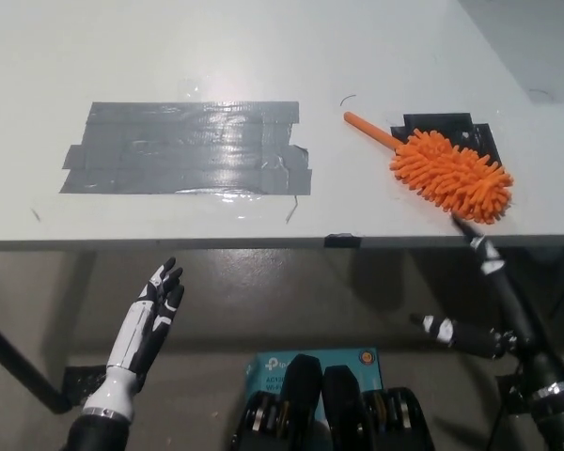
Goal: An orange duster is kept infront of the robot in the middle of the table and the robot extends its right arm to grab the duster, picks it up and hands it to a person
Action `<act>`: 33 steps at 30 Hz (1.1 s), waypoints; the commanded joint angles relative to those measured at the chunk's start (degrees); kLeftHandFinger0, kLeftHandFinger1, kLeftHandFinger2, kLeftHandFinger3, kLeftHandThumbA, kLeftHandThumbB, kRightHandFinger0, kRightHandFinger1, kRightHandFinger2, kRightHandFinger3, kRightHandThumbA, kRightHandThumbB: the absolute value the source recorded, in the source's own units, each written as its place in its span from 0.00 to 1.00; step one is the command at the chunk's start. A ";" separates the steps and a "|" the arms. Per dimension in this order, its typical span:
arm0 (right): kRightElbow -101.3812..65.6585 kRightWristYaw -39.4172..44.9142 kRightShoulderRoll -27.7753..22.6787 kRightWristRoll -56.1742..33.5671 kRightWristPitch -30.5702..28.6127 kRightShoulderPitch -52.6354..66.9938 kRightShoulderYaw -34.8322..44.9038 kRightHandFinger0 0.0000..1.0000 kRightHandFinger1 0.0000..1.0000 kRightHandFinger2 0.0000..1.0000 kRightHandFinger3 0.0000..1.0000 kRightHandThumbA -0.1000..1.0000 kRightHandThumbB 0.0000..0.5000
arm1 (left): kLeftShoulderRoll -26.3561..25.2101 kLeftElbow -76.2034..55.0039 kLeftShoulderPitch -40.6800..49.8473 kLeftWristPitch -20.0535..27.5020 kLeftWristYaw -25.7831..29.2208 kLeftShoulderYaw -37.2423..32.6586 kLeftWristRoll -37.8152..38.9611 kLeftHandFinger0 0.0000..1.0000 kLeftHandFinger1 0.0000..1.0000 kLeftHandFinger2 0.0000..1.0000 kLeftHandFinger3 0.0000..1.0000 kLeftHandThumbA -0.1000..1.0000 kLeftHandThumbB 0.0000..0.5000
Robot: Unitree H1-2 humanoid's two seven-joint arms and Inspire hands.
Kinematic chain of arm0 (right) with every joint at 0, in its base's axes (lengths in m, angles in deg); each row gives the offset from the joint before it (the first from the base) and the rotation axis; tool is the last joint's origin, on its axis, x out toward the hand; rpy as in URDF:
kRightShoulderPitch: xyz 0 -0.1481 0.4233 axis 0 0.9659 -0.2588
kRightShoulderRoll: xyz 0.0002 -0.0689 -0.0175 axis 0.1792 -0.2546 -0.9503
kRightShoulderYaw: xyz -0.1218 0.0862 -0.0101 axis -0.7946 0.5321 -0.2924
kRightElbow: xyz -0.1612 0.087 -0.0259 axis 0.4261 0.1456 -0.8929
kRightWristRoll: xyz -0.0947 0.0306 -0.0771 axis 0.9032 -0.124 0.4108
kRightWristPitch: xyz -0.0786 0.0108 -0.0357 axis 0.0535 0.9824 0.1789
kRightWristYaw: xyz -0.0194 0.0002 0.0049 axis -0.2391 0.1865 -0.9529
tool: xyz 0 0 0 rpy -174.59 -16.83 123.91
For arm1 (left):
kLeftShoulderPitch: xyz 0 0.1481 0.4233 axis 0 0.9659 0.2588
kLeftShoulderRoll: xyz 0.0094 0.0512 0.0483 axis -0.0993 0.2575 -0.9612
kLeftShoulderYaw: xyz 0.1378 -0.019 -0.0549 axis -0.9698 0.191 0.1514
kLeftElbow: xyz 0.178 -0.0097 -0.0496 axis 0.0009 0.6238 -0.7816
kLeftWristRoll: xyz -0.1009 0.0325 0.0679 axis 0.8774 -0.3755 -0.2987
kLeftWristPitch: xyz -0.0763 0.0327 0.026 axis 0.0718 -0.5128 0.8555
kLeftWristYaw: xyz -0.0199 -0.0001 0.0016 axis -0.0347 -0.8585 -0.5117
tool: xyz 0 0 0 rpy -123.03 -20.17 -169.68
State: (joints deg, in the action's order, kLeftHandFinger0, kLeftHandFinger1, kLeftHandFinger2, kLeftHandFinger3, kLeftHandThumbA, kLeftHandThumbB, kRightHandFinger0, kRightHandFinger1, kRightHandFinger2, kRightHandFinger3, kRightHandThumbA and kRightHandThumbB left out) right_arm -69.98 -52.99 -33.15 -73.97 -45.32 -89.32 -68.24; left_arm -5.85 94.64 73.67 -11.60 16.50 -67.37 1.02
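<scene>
An orange duster (449, 172) with a fluffy head and a short orange handle (370, 130) lies on the white table (263, 56) at the right, partly over a patch of black tape (446, 127). My black right hand (493, 291) reaches up from the bottom right below the table's front edge, its fingers (470, 232) spread, one tip just under the duster's near end. It holds nothing. My white left hand (155, 310) rests open at the lower left, below the table edge.
A wide patch of grey tape (188, 148) covers the table's middle left. The table's front edge (263, 241) runs across the picture. A teal box (273, 362) sits on the floor below. A dark table leg (19, 366) slants at the lower left.
</scene>
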 commanded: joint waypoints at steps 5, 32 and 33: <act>-9.33 5.10 -4.52 7.88 18.04 -15.24 2.35 1.00 1.00 1.00 1.00 1.00 0.59 | 0.37 -0.10 0.21 3.61 1.84 -0.02 -1.05 1.00 1.00 1.00 1.00 0.93 0.32; 33.96 7.01 -3.50 13.23 29.59 -41.74 -7.80 1.00 1.00 1.00 1.00 0.99 0.76 | 0.12 -1.49 -0.96 2.00 0.94 0.15 -1.17 1.00 1.00 1.00 1.00 0.92 0.33; 34.88 7.51 -3.19 13.10 29.69 -41.81 -8.09 1.00 1.00 1.00 1.00 1.00 0.77 | 0.16 -1.55 -0.97 2.08 0.87 0.21 -0.93 1.00 1.00 1.00 1.00 0.92 0.33</act>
State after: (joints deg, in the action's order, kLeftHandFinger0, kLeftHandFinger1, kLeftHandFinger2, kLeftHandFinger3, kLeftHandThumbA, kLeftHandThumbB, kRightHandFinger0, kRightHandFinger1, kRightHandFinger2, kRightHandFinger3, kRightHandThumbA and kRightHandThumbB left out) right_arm -37.32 -46.04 -37.44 -60.59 -17.42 -126.68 -75.90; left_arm -5.17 94.72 73.88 -11.29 16.50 -67.30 0.37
